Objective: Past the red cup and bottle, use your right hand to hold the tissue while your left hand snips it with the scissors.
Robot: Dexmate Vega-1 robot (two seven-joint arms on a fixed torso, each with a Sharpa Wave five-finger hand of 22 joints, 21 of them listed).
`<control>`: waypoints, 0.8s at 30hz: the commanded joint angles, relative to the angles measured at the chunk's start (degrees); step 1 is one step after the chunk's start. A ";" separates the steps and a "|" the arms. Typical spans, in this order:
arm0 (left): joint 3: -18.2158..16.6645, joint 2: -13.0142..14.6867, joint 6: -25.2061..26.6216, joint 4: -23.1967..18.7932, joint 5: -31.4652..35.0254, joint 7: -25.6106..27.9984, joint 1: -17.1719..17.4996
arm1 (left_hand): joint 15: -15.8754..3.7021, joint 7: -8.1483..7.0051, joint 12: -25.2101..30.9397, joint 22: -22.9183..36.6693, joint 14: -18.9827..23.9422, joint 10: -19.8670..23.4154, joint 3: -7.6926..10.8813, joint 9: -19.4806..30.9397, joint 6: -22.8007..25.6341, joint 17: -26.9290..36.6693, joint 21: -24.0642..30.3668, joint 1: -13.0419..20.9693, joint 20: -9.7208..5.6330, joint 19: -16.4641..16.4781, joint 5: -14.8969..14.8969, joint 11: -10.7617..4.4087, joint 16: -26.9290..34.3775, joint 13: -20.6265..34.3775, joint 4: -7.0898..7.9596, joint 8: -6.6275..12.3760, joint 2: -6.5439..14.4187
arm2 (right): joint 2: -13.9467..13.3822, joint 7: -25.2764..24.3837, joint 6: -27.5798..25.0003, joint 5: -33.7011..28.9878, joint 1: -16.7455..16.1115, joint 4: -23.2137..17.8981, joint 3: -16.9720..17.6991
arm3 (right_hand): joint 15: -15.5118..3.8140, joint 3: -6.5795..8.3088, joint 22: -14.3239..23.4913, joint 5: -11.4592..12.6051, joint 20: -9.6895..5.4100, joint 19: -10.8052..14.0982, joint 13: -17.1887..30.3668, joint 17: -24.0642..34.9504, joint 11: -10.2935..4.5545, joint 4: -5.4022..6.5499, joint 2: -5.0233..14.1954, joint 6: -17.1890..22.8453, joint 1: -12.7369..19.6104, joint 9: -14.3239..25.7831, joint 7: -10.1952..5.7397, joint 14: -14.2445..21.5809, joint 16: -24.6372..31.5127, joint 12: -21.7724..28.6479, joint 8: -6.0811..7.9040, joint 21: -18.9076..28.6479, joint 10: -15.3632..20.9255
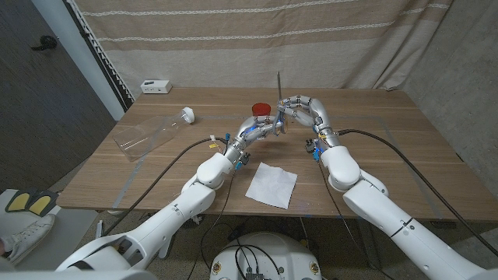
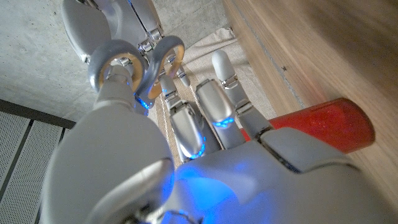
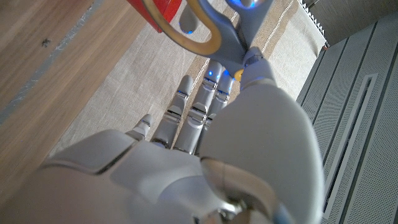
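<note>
Both hands meet above the table's middle, just in front of the red cup (image 1: 261,108). My right hand (image 1: 302,107) grips the scissors (image 1: 278,92) near their pivot, blades pointing straight up. My left hand (image 1: 261,130) reaches up to the handles. In the left wrist view its thumb sits at one grey ring of the scissors (image 2: 99,59), its other fingers (image 2: 214,68) straight behind the second ring; whether it grips is unclear. The white tissue (image 1: 272,184) lies flat near the front edge, untouched. The clear bottle (image 1: 152,134) lies on its side at the left.
A small white box (image 1: 156,86) stands at the back left corner of the wooden table (image 1: 373,140). A striped curtain hangs behind the table. Black cables run along both arms over the front edge.
</note>
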 commanded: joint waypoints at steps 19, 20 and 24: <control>-0.45 -3.21 -5.70 4.25 -1.30 -0.34 0.36 | 0.18 0.61 0.24 -0.26 0.38 0.56 0.69 0.00 0.71 0.13 0.70 1.38 -8.57 0.66 -0.09 -0.05 0.94 0.29 0.05 0.62 0.95 | -1.01 -1.99 -1.92 -6.46 -0.32 -2.13 -1.01 | -10.44 -0.56 0.21 1.24 -1.40 0.13 0.18 0.30 -3.25 -0.06 5.93 4.59 5.92 0.25 -4.52 0.80 0.90 -0.06 -0.20 0.08 3.23; -0.46 -3.23 -5.74 4.28 -1.33 -0.38 0.36 | 0.17 0.65 0.27 -0.31 0.38 0.61 0.88 -0.02 1.01 0.12 0.80 1.63 -8.62 0.62 -0.09 0.14 1.05 0.29 0.05 0.71 1.27 | -0.99 -1.98 -1.96 -6.50 -0.33 -2.14 -0.99 | -10.44 -0.60 0.21 1.29 -1.45 0.27 0.16 0.32 -3.26 -0.06 5.92 4.56 5.92 0.26 -4.47 0.82 0.92 -0.07 -0.22 0.09 3.27; -0.76 -3.99 -6.74 5.20 -2.09 -0.47 0.48 | 0.17 0.69 0.29 -0.40 0.36 0.63 1.14 -0.04 1.79 0.10 0.95 1.89 -8.60 0.53 -0.14 0.19 1.21 0.29 0.11 0.93 1.73 | -1.33 -1.56 -2.65 -7.44 -0.05 -2.62 -1.31 | -10.41 -0.71 0.22 1.41 -1.62 0.47 0.15 0.38 -3.27 0.02 5.96 4.34 5.82 0.27 -4.38 0.99 1.05 -0.07 -0.33 0.05 3.36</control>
